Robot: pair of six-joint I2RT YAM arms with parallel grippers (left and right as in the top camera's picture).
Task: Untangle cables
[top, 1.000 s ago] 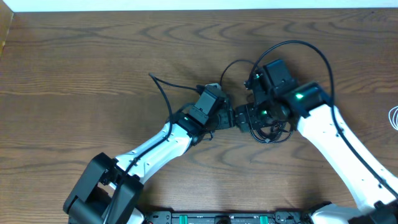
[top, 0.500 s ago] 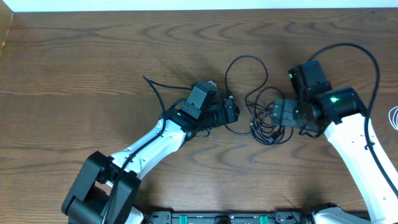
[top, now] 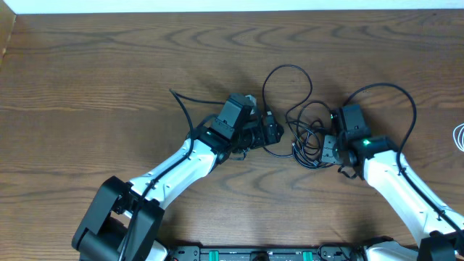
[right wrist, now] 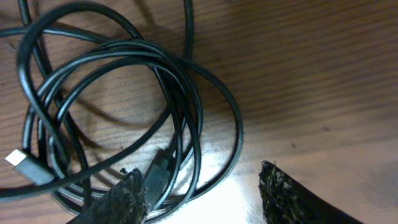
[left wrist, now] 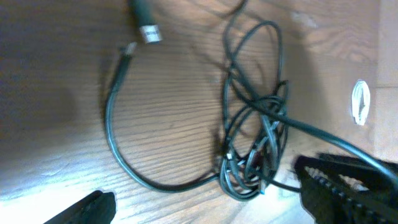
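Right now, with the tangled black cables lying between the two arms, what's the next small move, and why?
Probably close the right gripper on the strands of the tangled bundle of thin black cables running between its fingers, to anchor it. Its jaws stand apart astride the coil's edge, and the left gripper is open, holding nothing, near a loose silver-tipped plug end.

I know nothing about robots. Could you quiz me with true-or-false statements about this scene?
1. The black cables lie tangled on the wooden table. True.
2. The left gripper is lifting a cable off the table. False: its jaws stand open and hold nothing.
3. The right gripper has cable loops lying between its open fingers. True.
4. The white cable is knotted into the tangle. False: it lies apart, far to the right.
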